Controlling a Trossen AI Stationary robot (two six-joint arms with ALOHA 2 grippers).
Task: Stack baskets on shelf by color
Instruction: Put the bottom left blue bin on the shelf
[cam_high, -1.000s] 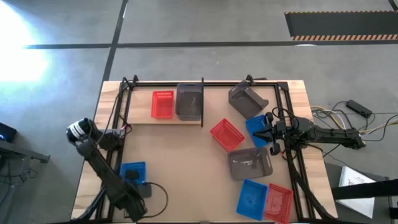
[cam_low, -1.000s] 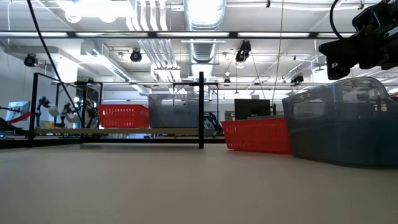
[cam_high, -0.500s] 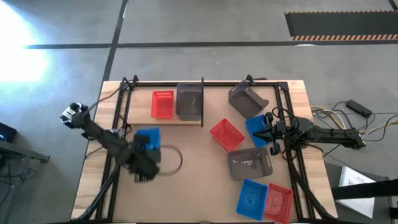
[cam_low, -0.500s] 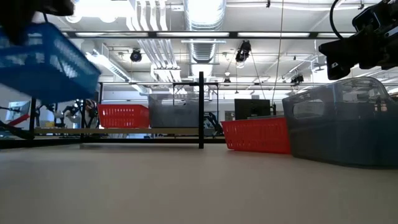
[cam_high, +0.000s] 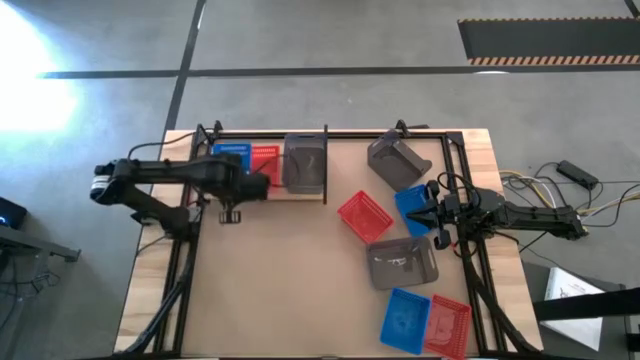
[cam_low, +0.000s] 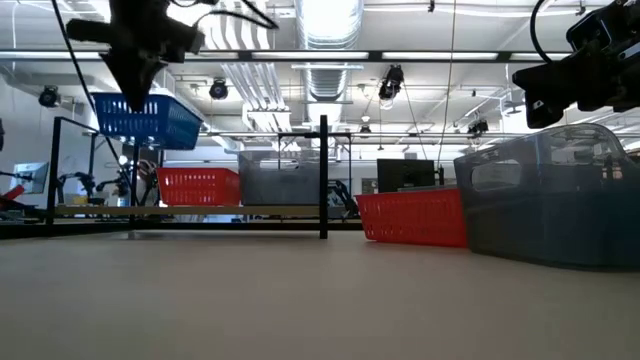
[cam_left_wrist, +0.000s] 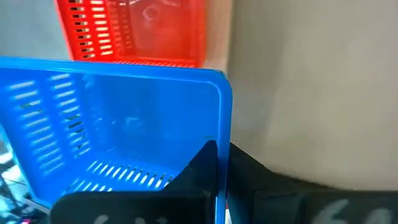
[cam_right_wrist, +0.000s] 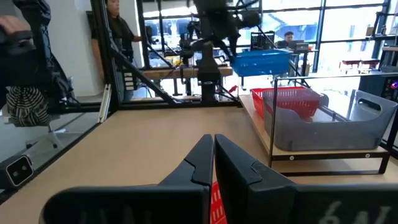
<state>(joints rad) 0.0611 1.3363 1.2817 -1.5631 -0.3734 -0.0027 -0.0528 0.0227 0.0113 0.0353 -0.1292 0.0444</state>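
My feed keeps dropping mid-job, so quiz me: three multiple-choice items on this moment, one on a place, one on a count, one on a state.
1. Where is the blue basket that the left end effector grips?
A. in the air above the shelf's left end
B. flat on the table by the right arm
C. inside the grey basket on the shelf

2. How many baskets rest on the shelf?
A. none
B. two
C. four

3. How is the right end effector?
A. shut and empty
B. shut on a red basket
C. wide open

Answers:
1 A: the blue basket hangs from the left end effector above the shelf.
2 B: one red basket, one grey basket.
3 A: the right end effector has its fingers together, nothing between.
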